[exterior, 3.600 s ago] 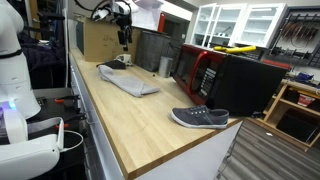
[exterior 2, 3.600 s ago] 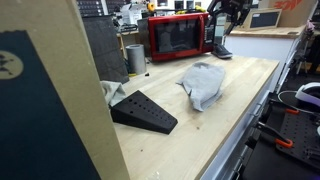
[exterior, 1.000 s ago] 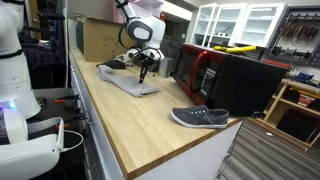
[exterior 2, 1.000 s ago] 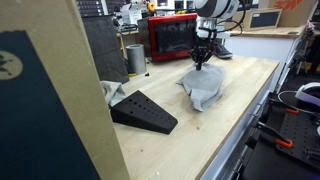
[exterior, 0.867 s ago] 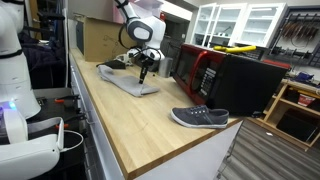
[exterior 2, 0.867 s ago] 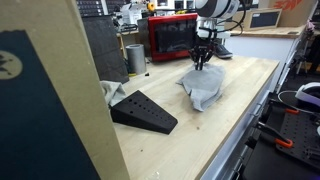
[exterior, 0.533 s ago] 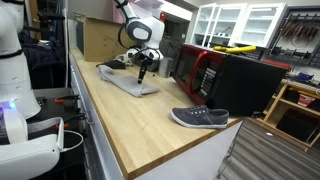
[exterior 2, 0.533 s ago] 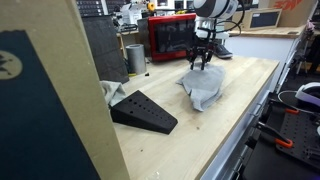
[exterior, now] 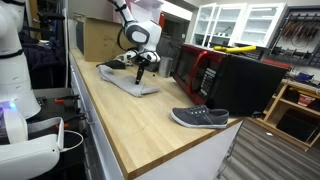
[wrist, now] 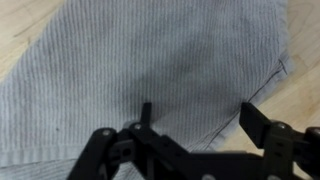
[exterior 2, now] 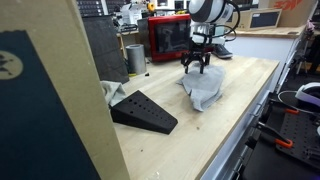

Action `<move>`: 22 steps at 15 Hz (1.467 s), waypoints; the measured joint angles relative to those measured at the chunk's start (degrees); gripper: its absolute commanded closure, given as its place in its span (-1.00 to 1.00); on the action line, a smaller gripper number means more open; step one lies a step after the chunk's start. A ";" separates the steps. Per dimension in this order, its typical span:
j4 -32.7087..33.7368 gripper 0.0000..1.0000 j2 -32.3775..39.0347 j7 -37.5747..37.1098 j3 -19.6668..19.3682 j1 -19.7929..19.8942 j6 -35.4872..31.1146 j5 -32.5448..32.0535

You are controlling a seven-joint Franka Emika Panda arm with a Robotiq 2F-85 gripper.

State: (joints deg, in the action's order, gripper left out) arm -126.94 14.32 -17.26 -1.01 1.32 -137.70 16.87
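On the wooden bench [exterior: 140, 128] a grey cloth [exterior: 130, 83] lies spread flat, well back from the near edge. Around it I see several other things. A red microwave [exterior: 203, 70] stands behind the cloth against the back of the bench, and a cardboard box [exterior: 98, 40] sits at the far end. A grey shoe [exterior: 200, 118] lies on its sole nearer the front corner, well apart from the cloth. In an exterior view a black wedge [exterior 2: 145, 110] rests on the bench near the cloth, and a metal cup [exterior 2: 136, 58] stands behind the wedge, beside the microwave. Nothing lies between the gripper and the cloth.

My arm reaches in from above and bends down over the far part of the cloth, wrist pointing straight down. The gripper [exterior 2: 195, 68] hangs just over the fabric with its jaws spread wide, grasping nothing. From the wrist view, the two black fingers [wrist: 262, 125] frame a patch of ribbed grey cloth. I cannot tell whether the tips touch it.
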 measured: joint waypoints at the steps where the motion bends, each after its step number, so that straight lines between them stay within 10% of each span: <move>1: 0.17 0.02 0.32 0.00 -0.01 -0.02 -0.26 -0.07; 8: 1.47 0.99 0.23 -0.01 -0.64 0.43 -0.56 -0.14; 14: 1.00 1.00 -1.61 -0.10 -1.35 0.67 -0.54 -0.02; 15: 0.80 0.48 -1.83 -0.11 -1.40 0.71 -0.54 0.01; 19: -0.08 0.05 -1.97 -0.67 -1.48 0.76 -0.56 0.41; 21: -0.23 0.75 -1.78 -1.21 -1.41 0.67 -0.67 0.53; 22: -0.23 0.77 -1.61 -1.24 -1.28 0.60 -0.86 0.69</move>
State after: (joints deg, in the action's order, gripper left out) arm -127.16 12.72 -18.50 -2.29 1.92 -138.55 17.56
